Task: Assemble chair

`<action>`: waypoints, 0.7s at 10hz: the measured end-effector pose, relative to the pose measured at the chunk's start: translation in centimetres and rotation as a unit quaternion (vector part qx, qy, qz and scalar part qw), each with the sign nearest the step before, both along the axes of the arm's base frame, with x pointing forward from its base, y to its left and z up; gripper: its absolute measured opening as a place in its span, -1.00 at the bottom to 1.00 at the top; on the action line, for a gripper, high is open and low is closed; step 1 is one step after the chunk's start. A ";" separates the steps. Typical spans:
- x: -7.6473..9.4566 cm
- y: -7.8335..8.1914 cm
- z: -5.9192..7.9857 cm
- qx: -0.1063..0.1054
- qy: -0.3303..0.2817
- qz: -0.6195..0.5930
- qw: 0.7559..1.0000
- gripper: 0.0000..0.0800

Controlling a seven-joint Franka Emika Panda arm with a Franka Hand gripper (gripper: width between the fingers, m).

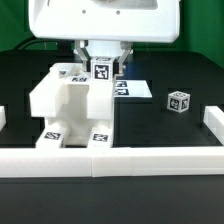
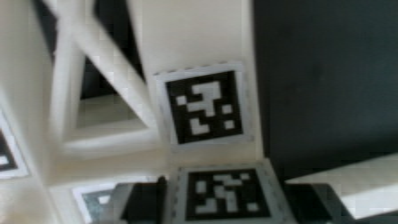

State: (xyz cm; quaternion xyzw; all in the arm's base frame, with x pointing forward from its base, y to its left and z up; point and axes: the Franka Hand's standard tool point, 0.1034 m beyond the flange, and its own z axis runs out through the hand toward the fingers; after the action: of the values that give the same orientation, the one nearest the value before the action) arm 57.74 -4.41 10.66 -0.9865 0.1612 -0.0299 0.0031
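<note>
The partly built chair (image 1: pixel 68 105), chunky white with square black-and-white tags, stands at the exterior view's left, behind the front rail. My gripper (image 1: pixel 102 60) hangs over the chair's back right corner, shut on a small white tagged cube that sits on top of the chair. In the wrist view the dark fingers (image 2: pixel 146 200) press both sides of that piece's tagged top (image 2: pixel 222 195). Beyond it a long white tagged face (image 2: pixel 201 105) and the chair's slats (image 2: pixel 80 90) run away from the camera. A small tagged cube (image 1: pixel 178 101) lies loose at the exterior view's right.
A long low white rail (image 1: pixel 120 161) crosses the front of the black table. Short white blocks sit at the left edge (image 1: pixel 3 119) and right edge (image 1: pixel 213 122). The flat marker board (image 1: pixel 131 90) lies behind the chair. The robot's white body (image 1: pixel 100 18) fills the top.
</note>
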 end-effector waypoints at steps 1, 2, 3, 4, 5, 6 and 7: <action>-0.1 -0.4 0.0 0.002 0.000 -0.052 0.999 -0.29; 0.0 -0.4 0.0 0.003 0.000 -0.082 0.997 -0.29; 0.0 -0.4 0.0 0.005 -0.002 -0.112 0.994 -0.29; 0.1 -0.4 0.0 0.010 -0.004 -0.138 0.990 -0.29; 0.1 -0.4 0.0 0.011 -0.004 -0.151 0.988 -0.29; 0.1 -0.4 0.0 0.010 -0.004 -0.148 0.989 -0.29; 0.1 -0.4 0.1 0.010 -0.004 -0.147 0.989 0.16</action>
State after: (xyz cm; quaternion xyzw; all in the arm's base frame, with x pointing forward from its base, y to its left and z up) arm 57.85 -4.80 10.71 -0.9518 0.3048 -0.0323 0.0096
